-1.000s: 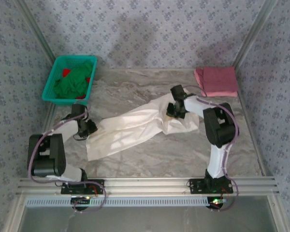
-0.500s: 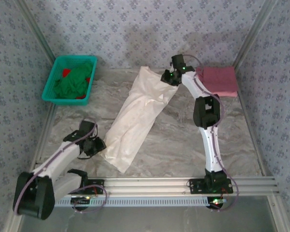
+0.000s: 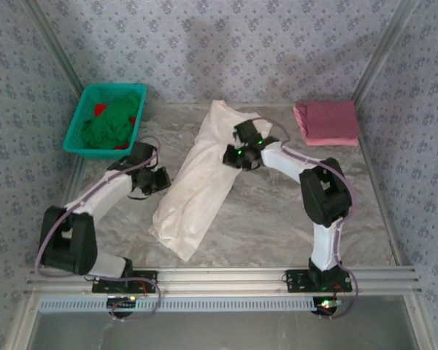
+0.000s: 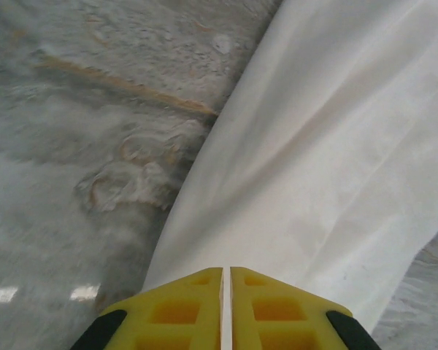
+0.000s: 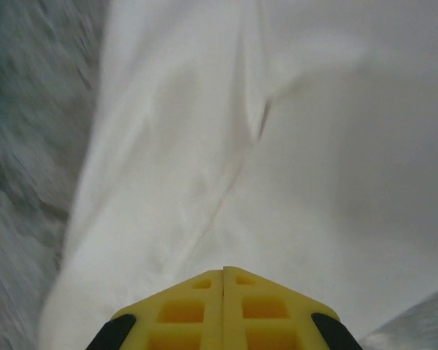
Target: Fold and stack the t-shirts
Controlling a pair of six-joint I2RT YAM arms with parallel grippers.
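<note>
I see marble-patterned table (image 3: 277, 219); cream-white t-shirt (image 3: 204, 175) lies long, diagonal across its middle. Teal basket (image 3: 74, 131) in far left corner, green cloth (image 3: 113, 124) inside. Pink t-shirt (image 3: 327, 122) folded in far right corner. Right gripper (image 3: 231, 155) over cream shirt's upper part, jaws closed. Left gripper (image 4: 226, 271) at shirt's left edge, jaws closed

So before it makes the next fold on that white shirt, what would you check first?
1. Cream shirt laid out as one long strip: ok.
2. Left gripper shut at the shirt's left edge: ok.
3. Right gripper shut above the shirt: ok.
4. Either gripper actually pinching cloth: cannot tell.
5. Pink shirt folded in the far right corner, ready for stacking: ok.
6. Teal basket apart from the cream shirt: ok.
</note>
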